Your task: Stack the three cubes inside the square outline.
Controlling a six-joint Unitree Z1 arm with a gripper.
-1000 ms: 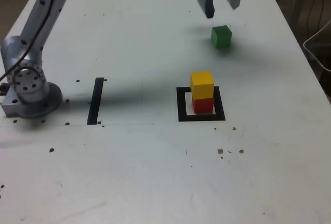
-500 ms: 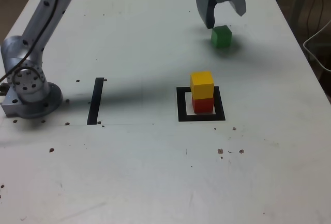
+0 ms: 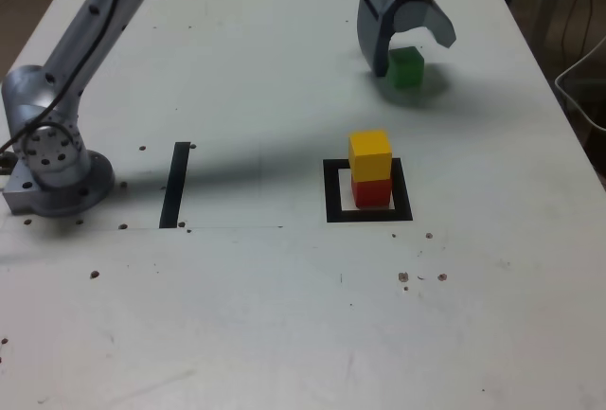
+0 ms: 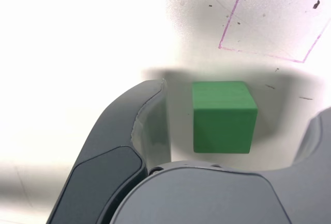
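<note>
While your gripper (image 3: pixel 409 53) stands spread wide, its jaws straddle the green cube (image 3: pixel 407 66), which sits on the table (image 3: pixel 237 315); contact looks absent, though the far jaw is partly cropped in the wrist view. Nearer, the yellow cube (image 3: pixel 369 154) rests on red (image 3: pixel 372 192) inside the outline (image 3: pixel 332 197).

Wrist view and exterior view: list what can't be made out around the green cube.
- Wrist view: one finger of the end effector is cut off by the frame edge.
- Exterior view: the near finger covers part of the green cube; contact cannot be told.
- Wrist view: glare washes out the table.
</note>
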